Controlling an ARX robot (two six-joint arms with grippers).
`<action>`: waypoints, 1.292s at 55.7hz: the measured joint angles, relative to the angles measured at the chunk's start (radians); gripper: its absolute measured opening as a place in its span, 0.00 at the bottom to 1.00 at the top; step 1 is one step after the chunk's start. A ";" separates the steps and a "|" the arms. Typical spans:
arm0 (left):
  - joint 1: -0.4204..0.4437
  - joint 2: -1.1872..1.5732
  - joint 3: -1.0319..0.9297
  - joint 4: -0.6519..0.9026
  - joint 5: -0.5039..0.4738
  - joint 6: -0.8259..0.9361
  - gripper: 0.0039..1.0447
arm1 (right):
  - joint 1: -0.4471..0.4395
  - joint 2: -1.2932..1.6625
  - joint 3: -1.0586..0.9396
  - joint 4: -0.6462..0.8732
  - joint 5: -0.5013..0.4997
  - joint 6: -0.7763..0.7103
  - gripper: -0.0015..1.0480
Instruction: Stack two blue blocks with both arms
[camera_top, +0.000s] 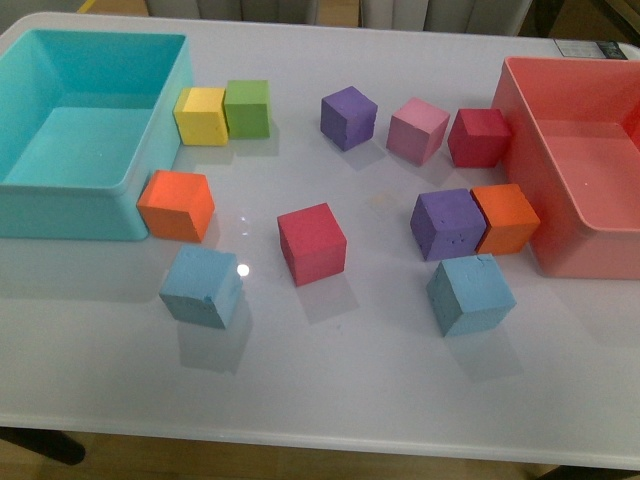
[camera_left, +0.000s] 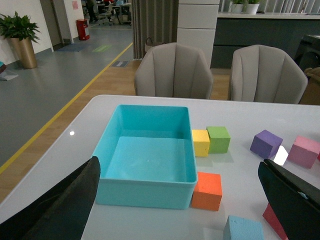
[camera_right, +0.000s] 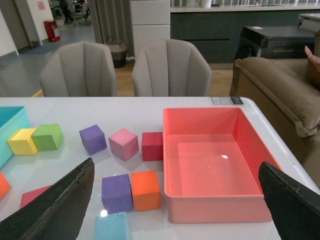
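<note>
**Q:** Starting from the near edge, what is on the table (camera_top: 330, 420)?

**A:** A bare white strip runs along the near edge. Just beyond it are both blue cubes, well apart. The left blue block (camera_top: 201, 287) and the right blue block (camera_top: 470, 293) each rest flat on the table, with open surface between them.

**Q:** What crowds them?

**A:** A red cube (camera_top: 312, 243) stands between them, slightly farther back. An orange cube (camera_top: 177, 205) sits near the left blue block, by the corner of the turquoise bin (camera_top: 60, 212). A purple cube (camera_top: 447, 223) sits just behind the right blue block. It touches a second orange cube (camera_top: 505, 218) beside the coral bin (camera_top: 590, 258). Farthest back are a yellow cube (camera_top: 201, 115) and a green cube (camera_top: 248, 108), side by side.

**Q:** And the grippers?

**A:** The left gripper (camera_left: 177, 167) is spread wide above the table, holding and touching nothing. The left blue block shows between its black fingers (camera_left: 60, 210). The right gripper (camera_right: 176, 165) is equally wide and empty, with the right blue block visible between its fingers (camera_right: 55, 210).
</note>
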 joint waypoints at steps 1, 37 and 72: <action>0.000 0.000 0.000 0.000 0.000 0.000 0.92 | 0.000 0.000 0.000 0.000 0.000 0.000 0.91; 0.000 0.000 0.000 0.000 0.000 0.000 0.92 | 0.000 0.000 0.000 0.000 0.000 0.000 0.91; 0.000 0.000 0.000 0.000 0.000 0.001 0.92 | 0.045 1.080 0.212 0.257 -0.055 -0.180 0.91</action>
